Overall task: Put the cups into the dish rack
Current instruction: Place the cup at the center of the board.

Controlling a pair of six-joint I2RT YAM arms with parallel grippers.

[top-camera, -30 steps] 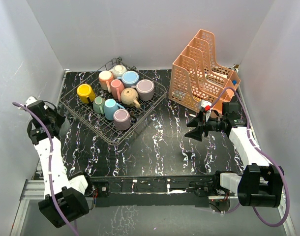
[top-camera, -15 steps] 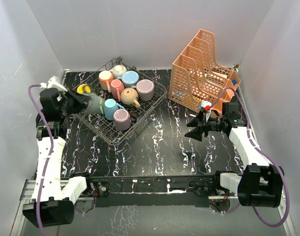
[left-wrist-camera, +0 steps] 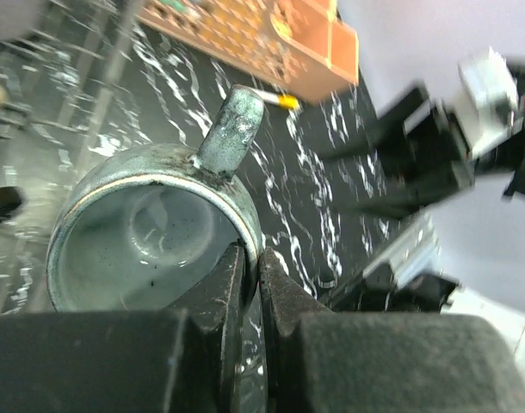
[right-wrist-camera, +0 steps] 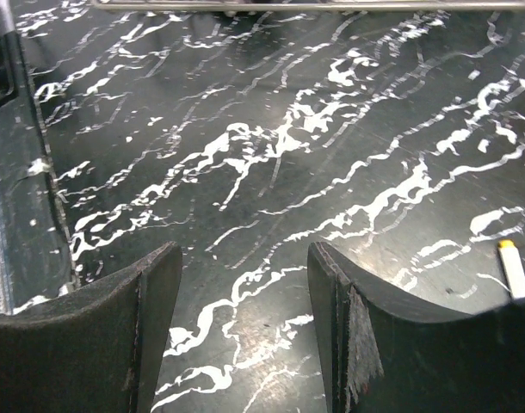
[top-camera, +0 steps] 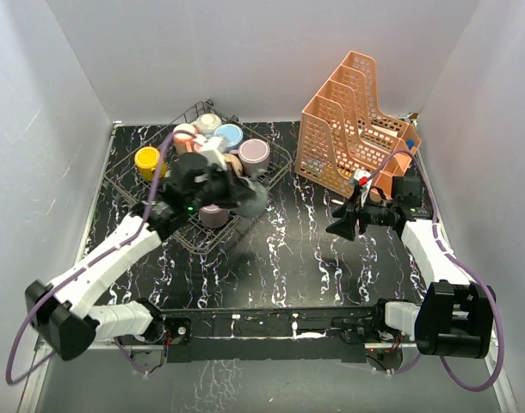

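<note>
**Entry: cup loading, late stage**

- **Dish rack** (top-camera: 278,170): sits behind and to the left of the left gripper. It is loaded with several cups, among them the yellow cup (top-camera: 148,160), blue cup (top-camera: 229,136) and lilac cup (top-camera: 254,152). Others are partly hidden under the arm.
- **Progress (judged):** most of the job looks done. No cup shows loose on the worktop (top-camera: 288,258). The one cup outside the tines is the one being carried, and it remains to be seated.
- **Left gripper** (left-wrist-camera: 252,258): jaws almost fully closed, pinching the rim wall of the grey-green cup (left-wrist-camera: 151,232), one finger inside the mouth and one outside.
- **Grey-green cup, position:** hangs from the left gripper at the rack's near right edge, handle pointing away from the fingers. Whether it is over the wires or just past them cannot be told.
- **Right gripper** (right-wrist-camera: 243,258): jaws roughly half apart, with nothing between them and only bare worktop beneath. It is well to the right of the held cup, with the orange organizer (top-camera: 357,129) behind it.
</note>
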